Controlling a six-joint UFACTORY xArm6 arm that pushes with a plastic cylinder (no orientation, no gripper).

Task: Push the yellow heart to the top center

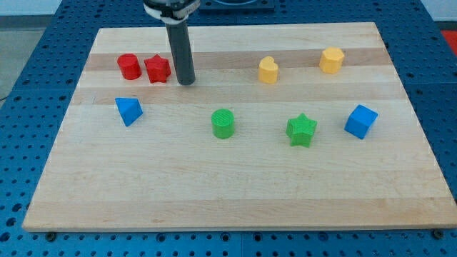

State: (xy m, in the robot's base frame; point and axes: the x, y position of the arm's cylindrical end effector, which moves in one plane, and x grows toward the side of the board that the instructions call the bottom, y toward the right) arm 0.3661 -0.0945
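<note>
Wooden board (235,193) on blue pegboard (28,64); my tip (186,82) beside red star (157,68); no fingers.

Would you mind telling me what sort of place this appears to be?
Probably a robotics lab bench: a wooden board on a blue perforated table, my tip beside the red star.

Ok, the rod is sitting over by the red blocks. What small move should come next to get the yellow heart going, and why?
Probably slide my tip toward the view's right and slightly down, to get below and right of the yellow heart. My tip now stands just right of the red star, well left of the heart. The heart lies right of centre, so the push must come from its lower right, clear of the yellow hexagon.
</note>
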